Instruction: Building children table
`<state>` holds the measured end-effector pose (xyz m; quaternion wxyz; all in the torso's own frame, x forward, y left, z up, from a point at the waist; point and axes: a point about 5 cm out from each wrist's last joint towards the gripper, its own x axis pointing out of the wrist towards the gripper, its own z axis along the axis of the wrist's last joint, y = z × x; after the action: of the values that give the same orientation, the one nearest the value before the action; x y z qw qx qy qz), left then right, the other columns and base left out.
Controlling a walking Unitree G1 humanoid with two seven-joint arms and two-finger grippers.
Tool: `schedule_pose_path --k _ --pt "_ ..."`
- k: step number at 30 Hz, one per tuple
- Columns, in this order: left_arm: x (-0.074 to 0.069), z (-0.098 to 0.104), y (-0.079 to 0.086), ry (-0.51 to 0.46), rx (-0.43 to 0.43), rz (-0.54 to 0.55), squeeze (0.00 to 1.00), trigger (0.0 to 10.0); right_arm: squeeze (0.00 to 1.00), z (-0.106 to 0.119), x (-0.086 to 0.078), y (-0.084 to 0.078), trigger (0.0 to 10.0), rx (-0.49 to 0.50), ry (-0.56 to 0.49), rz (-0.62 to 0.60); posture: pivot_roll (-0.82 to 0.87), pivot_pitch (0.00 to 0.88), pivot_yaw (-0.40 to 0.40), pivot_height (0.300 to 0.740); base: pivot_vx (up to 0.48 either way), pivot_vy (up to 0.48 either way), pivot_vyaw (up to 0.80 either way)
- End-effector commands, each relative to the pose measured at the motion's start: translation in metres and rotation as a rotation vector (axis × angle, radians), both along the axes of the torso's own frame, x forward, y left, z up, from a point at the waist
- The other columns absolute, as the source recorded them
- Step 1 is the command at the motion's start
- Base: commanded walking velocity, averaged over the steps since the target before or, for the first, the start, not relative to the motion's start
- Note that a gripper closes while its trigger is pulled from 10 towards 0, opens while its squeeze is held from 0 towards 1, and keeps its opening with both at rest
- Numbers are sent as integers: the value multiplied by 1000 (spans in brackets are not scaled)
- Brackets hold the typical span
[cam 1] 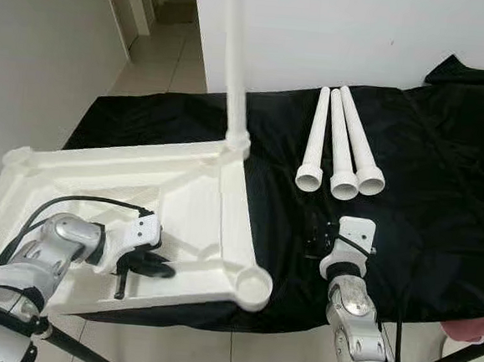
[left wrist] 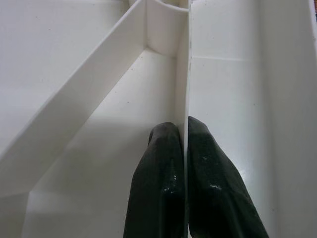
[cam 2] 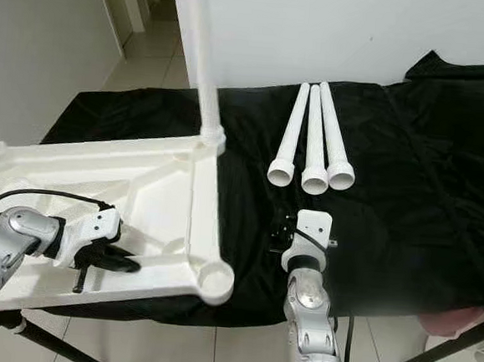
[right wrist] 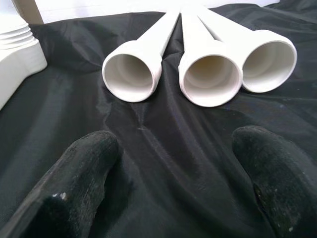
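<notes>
The white plastic table top (cam 1: pixel 40 184) lies upside down at the left. One white leg (cam 1: pixel 234 63) stands upright in its far corner socket. My left gripper (cam 1: pixel 147 266) reaches inside the top and is shut on a thin inner rib (left wrist: pixel 187 74), one black finger on either side of it (left wrist: pixel 184 130). Three loose white legs (cam 1: pixel 341 147) lie side by side on the black cloth, open ends (right wrist: pixel 210 74) toward me. My right gripper (right wrist: pixel 176 148) rests open on the cloth just short of them, with nothing between its fingers (right wrist: pixel 84 163).
A black cloth (cam 1: pixel 443 180) covers the work surface, bare to the right of the loose legs. The table top's near corner socket (cam 1: pixel 254 289) lies just short of the front edge. A white wall stands behind, and a tiled hallway (cam 1: pixel 164 57) opens at the back left. A pink object (cam 1: pixel 474 327) sits low right.
</notes>
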<state>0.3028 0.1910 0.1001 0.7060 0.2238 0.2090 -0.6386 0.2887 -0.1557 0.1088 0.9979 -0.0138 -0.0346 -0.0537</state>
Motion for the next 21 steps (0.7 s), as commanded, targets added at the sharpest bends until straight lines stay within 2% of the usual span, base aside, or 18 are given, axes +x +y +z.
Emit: schedule_pose_path --k 1,2,3,5,9,10,11,14,16,17,18,19,20,21 --pt "-1 -11 -3 -37 -45 160 388 10000 0 -2 0 5 10000 8 9 10 -34 57 114 740 0 0 0" --pt "-1 -11 -3 -37 -45 160 388 10000 0 -2 0 5 10000 8 9 10 -34 57 114 740 0 0 0" --pt "-2 -9 -8 -35 -72 148 1000 10000 0 -2 0 5 10000 8 10 14 -29 56 112 740 0 0 0" --pt "-3 -6 -11 -30 -98 134 1000 10000 0 -2 0 6 10000 8 10 16 -28 56 111 740 0 0 0" --pt "-1 5 -17 -84 -156 120 1000 10000 0 -2 1 6 10000 8 5 23 -26 54 110 740 0 0 0" --pt "0 13 -18 -88 -201 134 0 10000 0 -2 1 6 10000 8 2 23 -26 54 110 740 0 0 0" --pt "0 13 -18 -88 -201 134 0 10000 0 -2 1 6 10000 8 2 23 -26 54 110 740 0 0 0" --pt "1 31 -16 -94 -302 159 0 10000 0 -2 1 6 10000 8 0 20 -24 51 113 740 0 0 0" --pt "1 31 -16 -94 -302 159 0 10000 0 -2 1 6 10000 8 0 20 -24 51 113 740 0 0 0" --pt "0 41 -15 -73 -376 188 0 10000 0 -2 1 5 10000 8 0 18 -26 49 117 740 0 0 0" --pt "0 41 -15 -73 -376 188 0 10000 0 -2 1 5 10000 8 0 18 -26 49 117 740 0 0 0" --pt "-3 53 -11 -49 -459 207 0 10000 0 -2 1 5 10000 8 -1 15 -26 49 117 740 0 0 0" --pt "-3 53 -11 -49 -459 207 0 10000 0 -2 1 5 10000 8 -1 15 -26 49 117 740 0 0 0" --pt "-9 65 -7 -22 -540 221 0 10000 0 -2 1 5 10000 9 -1 13 -26 46 117 740 0 0 0"
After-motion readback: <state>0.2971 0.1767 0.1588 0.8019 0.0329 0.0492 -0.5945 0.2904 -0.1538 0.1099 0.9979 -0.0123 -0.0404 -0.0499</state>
